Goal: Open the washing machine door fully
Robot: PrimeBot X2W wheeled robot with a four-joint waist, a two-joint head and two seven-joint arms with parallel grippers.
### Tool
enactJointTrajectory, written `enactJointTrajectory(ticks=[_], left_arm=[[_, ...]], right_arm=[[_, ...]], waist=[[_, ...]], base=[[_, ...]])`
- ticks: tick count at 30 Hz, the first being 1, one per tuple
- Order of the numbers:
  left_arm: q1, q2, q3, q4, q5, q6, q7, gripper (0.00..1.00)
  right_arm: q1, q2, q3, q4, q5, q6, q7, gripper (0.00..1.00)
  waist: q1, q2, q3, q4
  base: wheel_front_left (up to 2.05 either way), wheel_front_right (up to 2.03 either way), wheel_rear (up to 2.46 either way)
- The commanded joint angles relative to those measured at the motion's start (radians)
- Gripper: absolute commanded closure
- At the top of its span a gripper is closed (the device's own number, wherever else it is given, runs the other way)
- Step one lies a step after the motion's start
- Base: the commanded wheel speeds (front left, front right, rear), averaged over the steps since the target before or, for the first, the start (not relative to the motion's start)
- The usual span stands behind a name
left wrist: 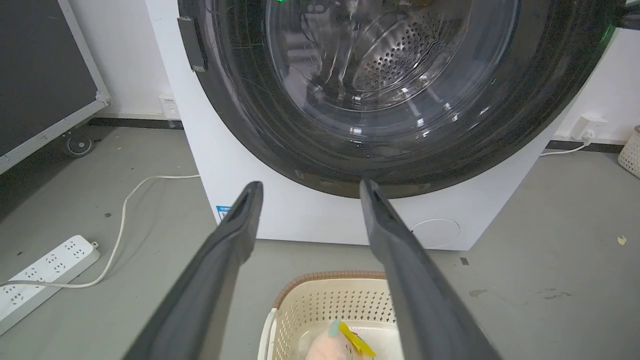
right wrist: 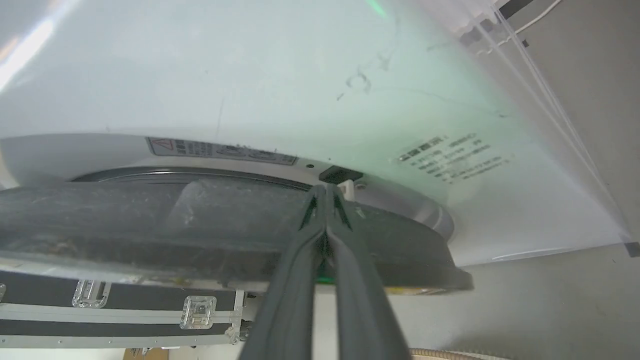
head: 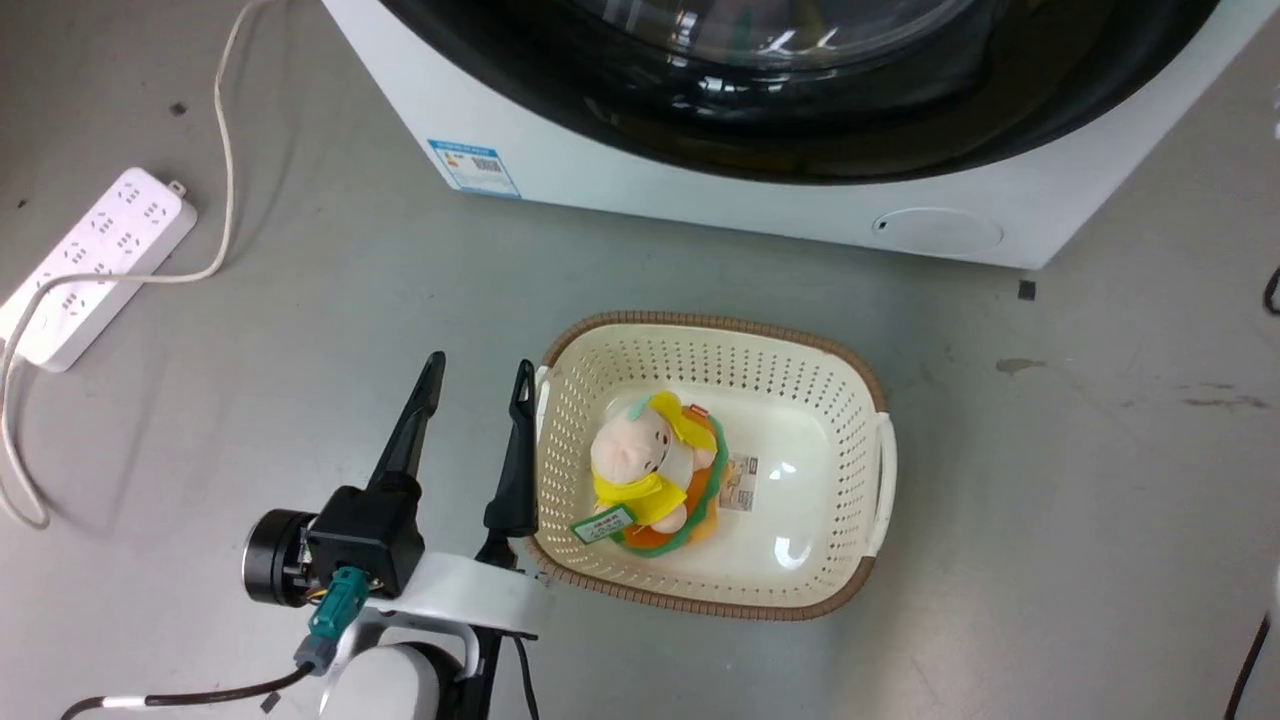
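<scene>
Two claws: left gripper (left wrist: 310, 186) fingers apart, washing machine door (left wrist: 300, 150) ahead; right gripper (right wrist: 326, 189) fingers together at door rim. Judged heavy, stiff, slick; take door's side rim up-right of left gripper

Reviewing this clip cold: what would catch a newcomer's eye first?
The big, glossy black washing machine door looms at the top of the left wrist view. On the floor before the washing machine sits a cream basket holding a yellow-clad plush toy, the open left hand beside it. The right hand, shut, points its tips at the door's rim.
</scene>
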Motion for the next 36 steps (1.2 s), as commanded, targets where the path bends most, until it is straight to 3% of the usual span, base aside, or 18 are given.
enactJointTrajectory(ticks=[1, 10, 19, 29, 36], left_arm=[[-0.018, 0.001, -0.008, -0.003, -0.009, 0.006, -0.012, 0.0], [-0.045, 0.001, -0.026, -0.004, -0.027, 0.013, -0.03, 0.0], [-0.056, 0.001, -0.03, 0.007, -0.034, 0.016, -0.049, 0.0], [-0.029, 0.001, -0.03, 0.027, -0.031, 0.008, -0.066, 0.0], [0.014, 0.001, -0.015, 0.043, -0.019, -0.002, -0.066, 0.0]], right_arm=[[-0.051, -0.015, -0.016, 0.035, 0.01, 0.001, 0.021, 1.0], [-0.171, -0.054, -0.049, 0.156, 0.031, 0.001, 0.176, 1.0], [-0.126, -0.068, -0.076, 0.197, 0.08, 0.001, 0.308, 1.0], [-0.006, -0.008, -0.117, 0.158, 0.182, 0.001, 0.462, 1.0], [0.177, 0.07, -0.093, 0.037, 0.209, 0.001, 0.56, 1.0]], waist=[[0.0, -0.0001, 0.012, 0.006], [0.0, -0.0001, 0.051, 0.028], [0.0, -0.0001, 0.01, 0.032], [0.0, -0.0001, -0.089, 0.012], [0.0, -0.0001, -0.182, -0.007]], base=[[0.0, 0.0, 0.0], [0.0, 0.0, 0.0], [0.0, 0.0, 0.0], [0.0, 0.0, 0.0], [0.0, 0.0, 0.0]])
